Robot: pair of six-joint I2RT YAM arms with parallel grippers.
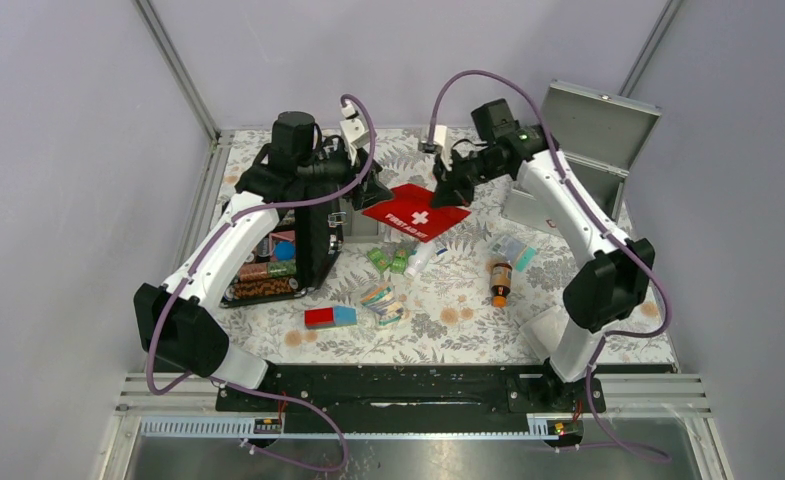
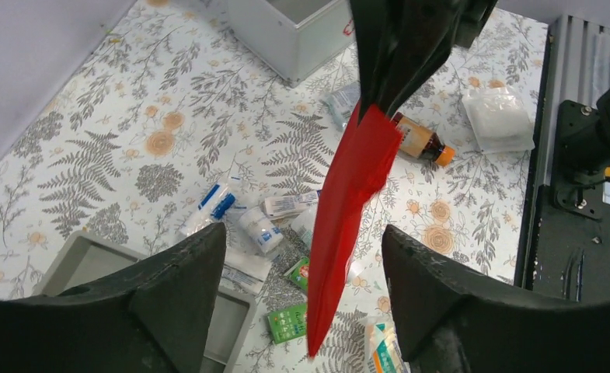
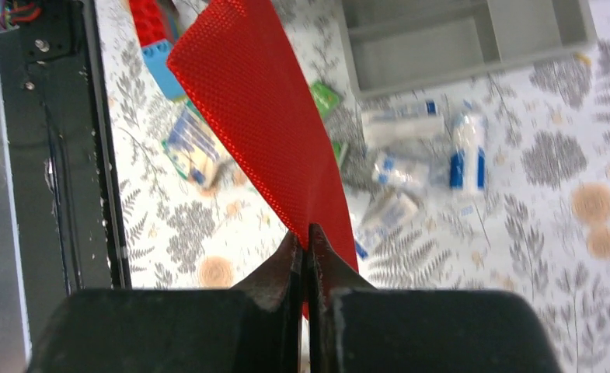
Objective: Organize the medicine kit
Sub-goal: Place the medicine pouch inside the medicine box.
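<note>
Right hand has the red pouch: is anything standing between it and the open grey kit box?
Nothing visible blocks it. The right hand, shut on the red pouch, hangs beside the medicine kit, whose lid stands open. The loose bottle and packets lie nearer the arm bases, off that line.
</note>
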